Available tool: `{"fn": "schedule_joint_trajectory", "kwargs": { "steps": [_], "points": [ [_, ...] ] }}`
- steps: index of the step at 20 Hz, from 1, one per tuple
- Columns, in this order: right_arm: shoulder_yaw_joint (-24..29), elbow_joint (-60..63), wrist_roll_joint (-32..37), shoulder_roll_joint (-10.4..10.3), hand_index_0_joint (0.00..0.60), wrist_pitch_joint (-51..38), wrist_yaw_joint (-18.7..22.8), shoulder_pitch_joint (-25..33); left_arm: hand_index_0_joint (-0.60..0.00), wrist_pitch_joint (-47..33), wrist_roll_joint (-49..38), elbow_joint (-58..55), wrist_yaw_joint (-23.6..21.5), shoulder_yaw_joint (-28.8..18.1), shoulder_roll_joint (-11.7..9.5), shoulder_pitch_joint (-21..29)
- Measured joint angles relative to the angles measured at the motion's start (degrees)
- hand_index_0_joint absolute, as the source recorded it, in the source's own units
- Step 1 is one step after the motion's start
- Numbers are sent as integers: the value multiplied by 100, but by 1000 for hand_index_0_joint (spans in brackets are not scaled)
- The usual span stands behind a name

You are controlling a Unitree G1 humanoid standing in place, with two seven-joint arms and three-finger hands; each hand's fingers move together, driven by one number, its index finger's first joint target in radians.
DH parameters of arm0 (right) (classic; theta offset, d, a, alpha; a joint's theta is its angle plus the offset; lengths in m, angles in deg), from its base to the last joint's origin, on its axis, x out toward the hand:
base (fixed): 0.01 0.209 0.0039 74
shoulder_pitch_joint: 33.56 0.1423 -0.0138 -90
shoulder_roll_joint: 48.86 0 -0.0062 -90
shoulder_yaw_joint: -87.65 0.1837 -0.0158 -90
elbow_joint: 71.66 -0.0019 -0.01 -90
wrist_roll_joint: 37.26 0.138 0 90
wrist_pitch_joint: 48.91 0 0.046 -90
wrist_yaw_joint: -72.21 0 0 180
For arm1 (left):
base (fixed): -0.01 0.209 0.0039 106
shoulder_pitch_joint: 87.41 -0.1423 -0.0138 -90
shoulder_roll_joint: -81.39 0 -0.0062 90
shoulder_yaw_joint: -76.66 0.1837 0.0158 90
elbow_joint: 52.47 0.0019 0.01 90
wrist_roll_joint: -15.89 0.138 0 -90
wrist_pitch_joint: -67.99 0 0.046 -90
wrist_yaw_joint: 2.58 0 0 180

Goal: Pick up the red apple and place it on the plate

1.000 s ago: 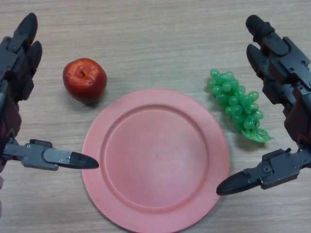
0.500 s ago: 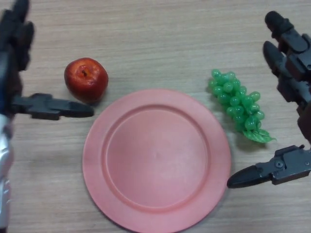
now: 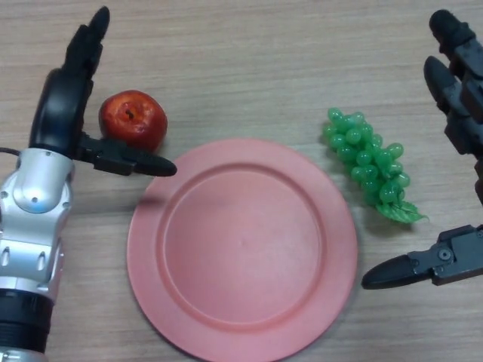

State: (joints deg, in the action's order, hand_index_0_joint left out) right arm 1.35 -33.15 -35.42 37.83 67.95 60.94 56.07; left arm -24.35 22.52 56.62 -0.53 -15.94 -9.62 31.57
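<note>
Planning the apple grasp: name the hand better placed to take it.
Left. The left hand is open right beside the red apple, thumb just below it. The right hand is far across the plate, beyond the grapes.

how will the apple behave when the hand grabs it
The apple is round, so a nudge from the open left hand could roll it. Its glossy skin may slip between the fingers. It looks rigid, unlikely to deform.
</note>
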Motion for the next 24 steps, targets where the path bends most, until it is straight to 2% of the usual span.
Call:
{"fn": "schedule_joint_trajectory", "kwargs": {
  "steps": [5, 9, 11, 12, 13, 14, 15, 18, 20, 23, 24],
  "points": [
    [54, 12, 71, 27, 0, -3, 5, 1, 0, -139, 228, 620, -513, 12, 16, 115],
    [54, 30, 71, 37, 0, -3, 6, 25, 0, -236, 200, 1087, -557, 13, 17, 294],
    [55, 29, 71, 40, 0, -3, 6, 33, -197, -302, 208, 1232, -559, 21, 17, 327],
    [55, 29, 71, 40, 0, -3, 6, 34, -348, -343, 242, 1304, -559, 26, 17, 336],
    [55, 29, 70, 40, 0, -3, 6, 34, -448, -351, 323, 1338, -559, 48, 17, 338],
    [55, 29, 71, 40, 0, -3, 6, 35, -597, -433, 478, 1483, -547, 91, 19, 352],
    [59, 25, 70, 40, 0, -3, 9, 31, -600, -477, 463, 1532, -493, 88, 32, 352],
    [57, -4, 70, 38, 0, -3, 27, -21, -600, -476, 327, 1407, 73, 67, 39, 379],
    [44, -33, 68, 36, 0, -3, 31, -109, -600, -336, 325, 1242, 191, 82, 39, 348],
    [48, -143, 68, 36, 0, -3, 35, -98, -600, 62, 281, 497, 267, 83, 19, 192],
    [50, -147, 66, 36, 0, -1, 37, -105, -600, 277, -8, -48, 377, 79, 10, 89]
  ]
}}
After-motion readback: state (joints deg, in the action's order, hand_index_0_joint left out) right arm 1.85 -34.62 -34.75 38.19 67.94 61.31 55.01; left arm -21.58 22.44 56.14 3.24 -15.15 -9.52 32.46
